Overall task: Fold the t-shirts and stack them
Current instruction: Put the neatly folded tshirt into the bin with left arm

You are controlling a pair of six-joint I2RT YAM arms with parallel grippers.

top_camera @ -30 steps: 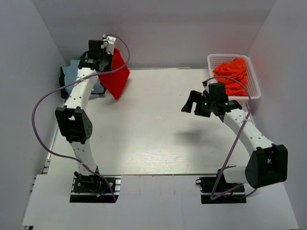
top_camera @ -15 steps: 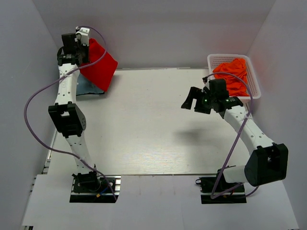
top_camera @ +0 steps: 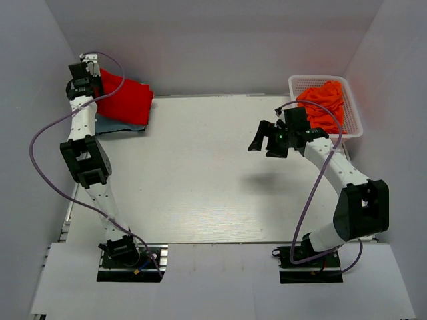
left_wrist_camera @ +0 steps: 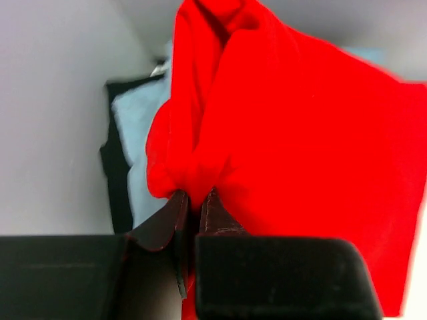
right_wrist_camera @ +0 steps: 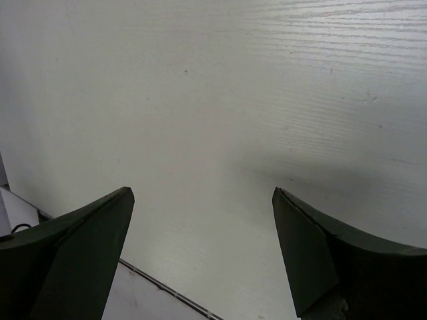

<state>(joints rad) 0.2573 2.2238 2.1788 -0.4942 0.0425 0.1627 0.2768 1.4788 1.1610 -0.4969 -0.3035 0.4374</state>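
Observation:
My left gripper (top_camera: 100,81) is shut on the bright red t-shirt (top_camera: 128,101) at the far left corner; in the left wrist view the gripper (left_wrist_camera: 195,195) pinches a bunched edge of the red t-shirt (left_wrist_camera: 300,147). The folded red shirt hangs over the light blue t-shirt (top_camera: 117,127), which lies flat beneath it and also shows in the left wrist view (left_wrist_camera: 137,127). Orange t-shirts (top_camera: 325,105) lie heaped in the white mesh basket (top_camera: 353,127). My right gripper (top_camera: 259,141) is open and empty above the bare table (right_wrist_camera: 220,93), left of the basket.
White walls close in the table on the left, back and right. A dark object (left_wrist_camera: 117,193) lies under the blue shirt at the left wall. The table's near edge strip (right_wrist_camera: 160,290) shows in the right wrist view.
My left gripper has carried the red shirt left toward the corner, over the blue shirt, and the shirt now lies flatter. My right gripper has shifted slightly left.

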